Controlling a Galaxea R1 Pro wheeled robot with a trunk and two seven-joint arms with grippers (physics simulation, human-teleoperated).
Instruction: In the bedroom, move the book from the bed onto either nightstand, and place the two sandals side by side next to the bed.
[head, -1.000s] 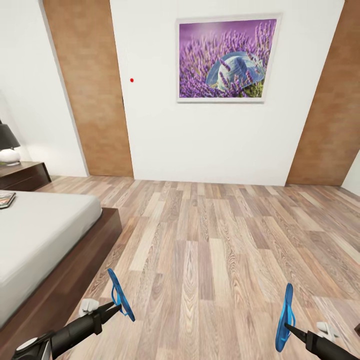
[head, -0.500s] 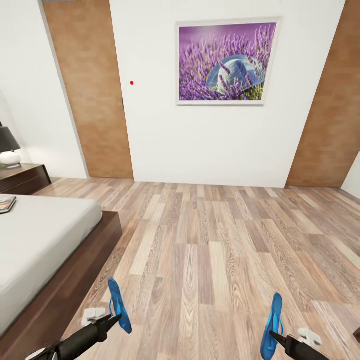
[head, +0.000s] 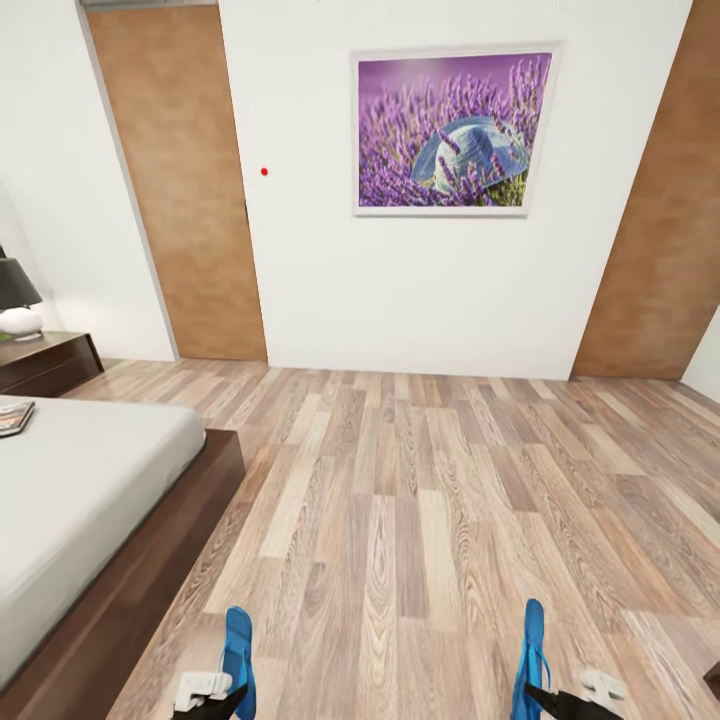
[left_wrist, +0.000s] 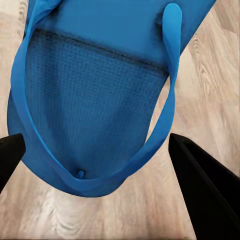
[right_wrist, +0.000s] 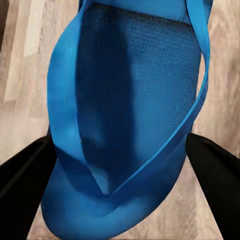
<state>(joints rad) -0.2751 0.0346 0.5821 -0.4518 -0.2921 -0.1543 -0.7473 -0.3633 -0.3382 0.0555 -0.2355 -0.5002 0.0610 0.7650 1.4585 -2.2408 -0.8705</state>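
Two bright blue sandals show at the bottom of the head view, standing on edge above the plank floor. My left gripper (head: 222, 695) is shut on the left sandal (head: 238, 655), and my right gripper (head: 548, 697) is shut on the right sandal (head: 529, 660). In each wrist view a sandal (left_wrist: 95, 90) (right_wrist: 130, 100) sits between the black fingers (left_wrist: 205, 190) (right_wrist: 215, 170). The left sandal hangs just off the bed (head: 90, 500) frame's corner. The book (head: 12, 418) lies on the mattress at the far left edge. Behind it stands a nightstand (head: 50, 362).
A black-shaded lamp (head: 16, 300) stands on the nightstand. Brown doors (head: 195, 200) (head: 660, 230) flank a white wall with a lavender painting (head: 452, 130). Open plank floor (head: 420, 500) stretches ahead and to the right of the bed.
Both grippers and their sandals have sunk lower and closer to the bottom of the head view. The whole picture has shifted down slightly, so the camera moved.
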